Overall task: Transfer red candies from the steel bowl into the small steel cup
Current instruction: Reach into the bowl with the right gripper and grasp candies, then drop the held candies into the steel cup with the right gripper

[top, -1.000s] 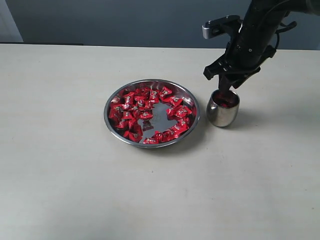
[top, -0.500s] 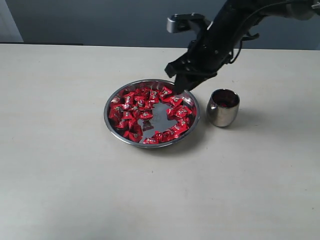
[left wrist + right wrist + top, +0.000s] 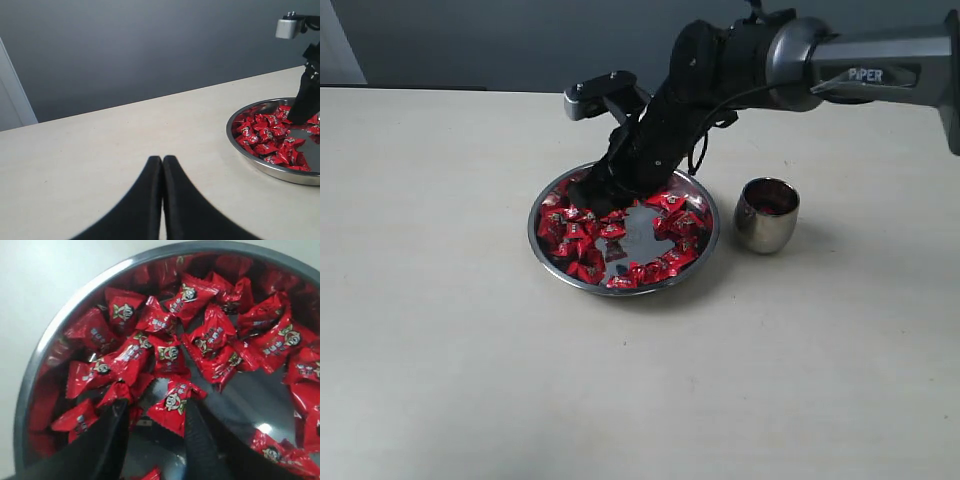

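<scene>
Gleaming shallow steel bowl [image 3: 642, 238], crinkly red candies [image 3: 575, 230], parted right claw [image 3: 155, 410]

Black right arm [image 3: 705, 75] with grey link [image 3: 905, 52] lettered PIPER.

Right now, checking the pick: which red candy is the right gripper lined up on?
The red candy between the right gripper's open fingers; every other candy lies outside them.

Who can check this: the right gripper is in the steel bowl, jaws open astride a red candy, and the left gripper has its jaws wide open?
One slip: the left gripper is shut, its fingers pressed together in the left wrist view. The rest stands: the right gripper is in the steel bowl, jaws open astride a red candy.
</scene>
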`<state>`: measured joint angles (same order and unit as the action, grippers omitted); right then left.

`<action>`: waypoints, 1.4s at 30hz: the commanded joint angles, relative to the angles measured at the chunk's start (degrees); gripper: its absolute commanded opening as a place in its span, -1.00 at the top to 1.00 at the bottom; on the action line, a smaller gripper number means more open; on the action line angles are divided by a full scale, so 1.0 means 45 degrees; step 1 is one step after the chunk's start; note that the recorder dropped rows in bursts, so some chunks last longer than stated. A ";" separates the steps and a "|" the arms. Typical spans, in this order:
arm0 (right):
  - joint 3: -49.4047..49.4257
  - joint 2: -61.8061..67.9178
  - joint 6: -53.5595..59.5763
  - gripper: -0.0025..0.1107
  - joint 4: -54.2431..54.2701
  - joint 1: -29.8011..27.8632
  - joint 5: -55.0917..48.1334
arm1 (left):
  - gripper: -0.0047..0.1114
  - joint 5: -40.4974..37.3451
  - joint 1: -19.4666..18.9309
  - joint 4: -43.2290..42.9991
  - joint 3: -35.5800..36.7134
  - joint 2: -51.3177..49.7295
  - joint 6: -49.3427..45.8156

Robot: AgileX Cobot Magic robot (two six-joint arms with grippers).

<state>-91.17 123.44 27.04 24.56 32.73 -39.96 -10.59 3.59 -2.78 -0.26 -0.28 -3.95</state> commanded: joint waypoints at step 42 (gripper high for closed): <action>-0.0027 -0.1434 -0.1115 0.97 -0.2478 -0.0022 -0.0868 | 0.89 0.0064 -0.0007 0.0027 0.0058 0.0063 0.0029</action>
<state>-91.17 120.91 25.17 18.53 32.73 -42.79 -10.59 3.59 -2.78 -0.26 -0.28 -3.95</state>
